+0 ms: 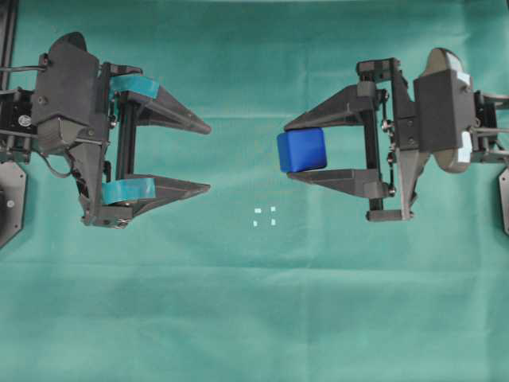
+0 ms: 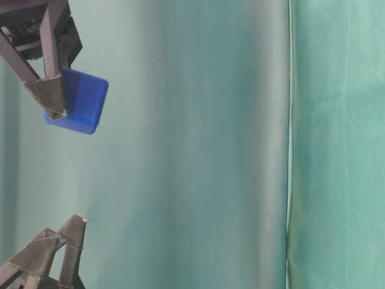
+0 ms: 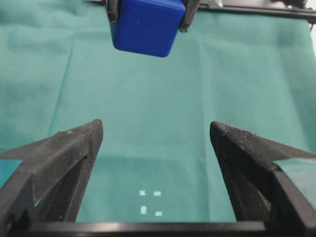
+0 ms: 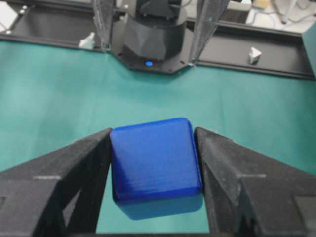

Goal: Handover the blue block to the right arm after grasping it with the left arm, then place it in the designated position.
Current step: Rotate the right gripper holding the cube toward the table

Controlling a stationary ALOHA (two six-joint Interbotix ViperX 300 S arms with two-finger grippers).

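The blue block (image 1: 302, 150) (image 4: 154, 160) (image 3: 144, 25) (image 2: 79, 100) hangs above the green cloth, pinched between the plain black fingers of my right gripper (image 1: 288, 150) (image 4: 153, 134), which is shut on it. My left gripper (image 1: 208, 157) (image 3: 156, 129), with teal tape on both fingers, stands wide open and empty to the left, well apart from the block. The designated position (image 1: 264, 216) (image 3: 150, 203), four tiny white marks in a square, lies on the cloth below and between the two grippers, to the lower left of the block in the overhead view.
Green cloth (image 1: 254, 318) covers the whole table. The left arm's black base (image 4: 154, 34) and a black rail stand at the far edge in the right wrist view. A cloth seam (image 2: 289, 144) runs through the table-level view.
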